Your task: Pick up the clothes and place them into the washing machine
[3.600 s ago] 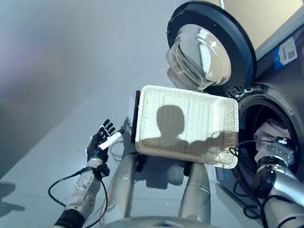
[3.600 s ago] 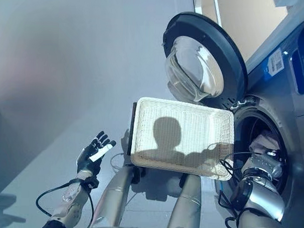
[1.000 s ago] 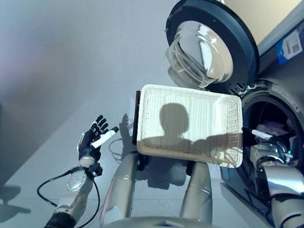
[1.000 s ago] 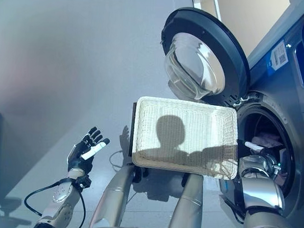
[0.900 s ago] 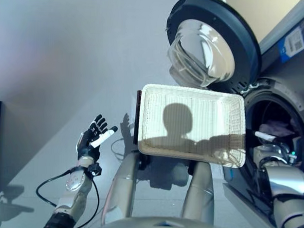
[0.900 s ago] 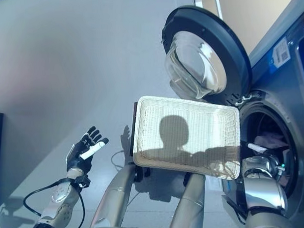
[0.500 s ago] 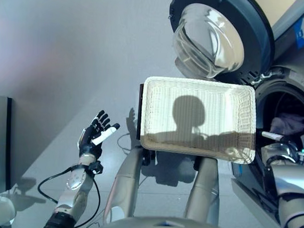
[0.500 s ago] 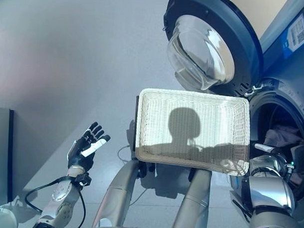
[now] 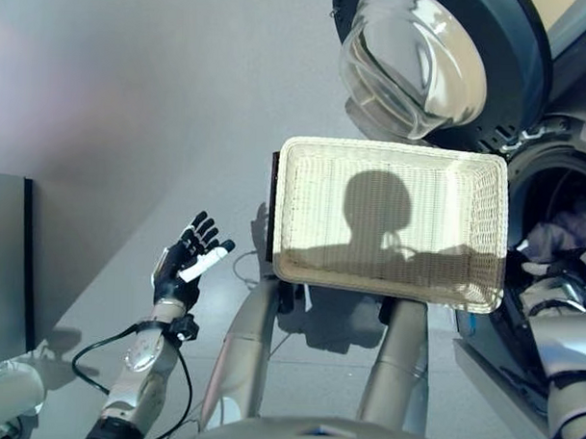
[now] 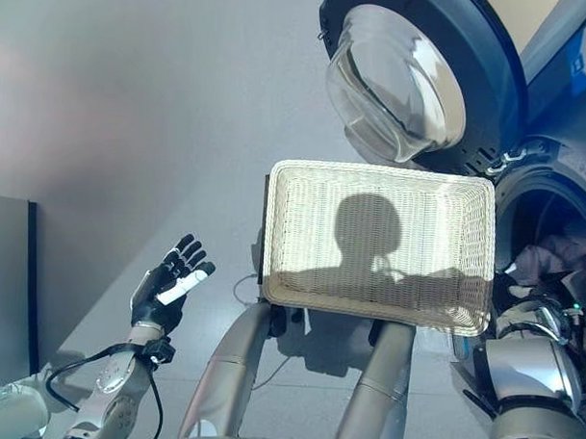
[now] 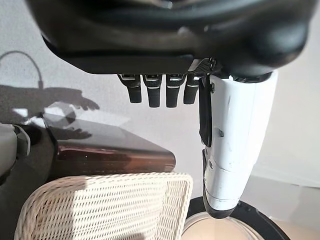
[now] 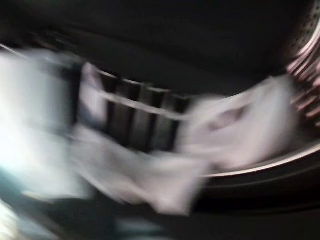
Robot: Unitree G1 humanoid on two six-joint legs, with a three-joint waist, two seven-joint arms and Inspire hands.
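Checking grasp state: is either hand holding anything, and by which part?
Left hand: open, holding nothing, out by the basket. Right hand: at the washing machine opening near the clothes; cannot tell whether its fingers are holding anything.

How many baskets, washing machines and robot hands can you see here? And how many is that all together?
Baskets: 1, the white wicker basket
Washing machines: 1, the washing machine with its door open and pale clothes inside
Robot hands: 2, the left hand and the right hand at the drum's mouth
Total: 4
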